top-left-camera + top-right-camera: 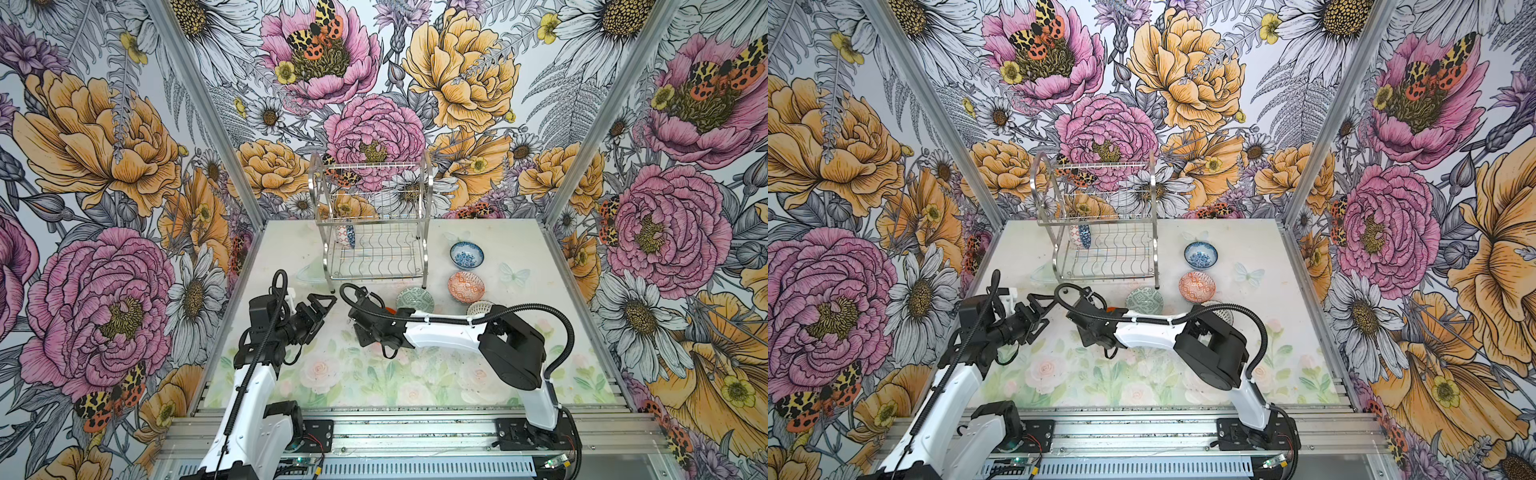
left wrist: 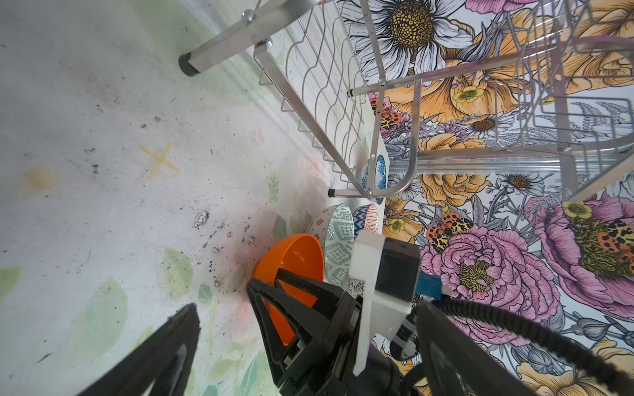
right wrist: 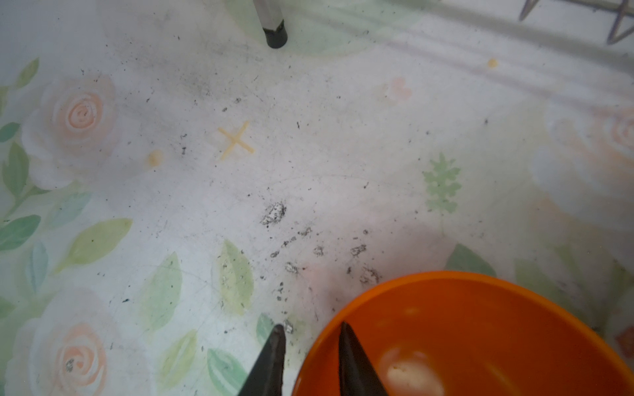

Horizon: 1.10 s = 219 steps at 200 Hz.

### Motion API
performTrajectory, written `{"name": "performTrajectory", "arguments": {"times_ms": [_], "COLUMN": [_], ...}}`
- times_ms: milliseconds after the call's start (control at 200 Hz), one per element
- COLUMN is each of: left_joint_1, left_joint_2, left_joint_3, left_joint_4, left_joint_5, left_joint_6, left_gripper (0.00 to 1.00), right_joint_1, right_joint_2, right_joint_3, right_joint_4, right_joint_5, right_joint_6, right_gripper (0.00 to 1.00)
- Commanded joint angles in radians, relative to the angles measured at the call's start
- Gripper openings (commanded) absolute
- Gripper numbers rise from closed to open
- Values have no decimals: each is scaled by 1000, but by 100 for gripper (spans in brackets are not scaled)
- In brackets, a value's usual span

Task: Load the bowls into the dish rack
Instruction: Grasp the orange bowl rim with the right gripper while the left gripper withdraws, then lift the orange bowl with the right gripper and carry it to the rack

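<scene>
Orange bowl (image 1: 389, 309) mostly hidden by right pincer (image 3: 312, 325) straddling rim, grip unclear; left pincer (image 1: 326, 301) spread wide.

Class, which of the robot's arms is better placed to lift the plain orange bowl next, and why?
Right. The right gripper straddles the orange bowl's rim, one finger inside; the left gripper hangs open, apart from it.
</scene>
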Motion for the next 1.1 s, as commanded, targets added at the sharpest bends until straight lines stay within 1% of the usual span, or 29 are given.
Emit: {"name": "performTrajectory", "arguments": {"times_ms": [0,50,135,230,295,485,676,796,921,1091], "left_joint_1": [11,11,10,11,11,12,11,11,10,12], "left_joint_2": [3,4,3,2,0,-6,-8,-8,-6,-2], "left_joint_3": [-15,-15,-15,-15,-15,-15,-15,-16,-16,-16], "left_joint_4": [32,32,32,32,32,27,29,31,34,38], "left_joint_5": [26,27,28,27,27,24,26,27,31,35], "left_joint_6": [-4,-4,-5,-5,-4,-5,-4,-5,-5,-8], "left_gripper": [99,99,99,99,99,99,99,99,99,99], "right_joint_1": [5,4,4,3,3,2,-15,-32,-67,-113], "right_joint_2": [12,8,2,0,-4,-34,-97,-151,-202,-261], "right_joint_3": [30,30,34,41,50,67,58,14,-53,-141], "right_joint_4": [-8,-7,-5,-5,-3,-2,23,92,185,299], "right_joint_5": [10,5,-7,-25,-44,-92,-174,-235,-304,-345], "right_joint_6": [3,2,0,-7,-10,-30,-61,-67,-41,-15], "right_gripper": [17,13,11,4,1,0,0,0,0,0]}}
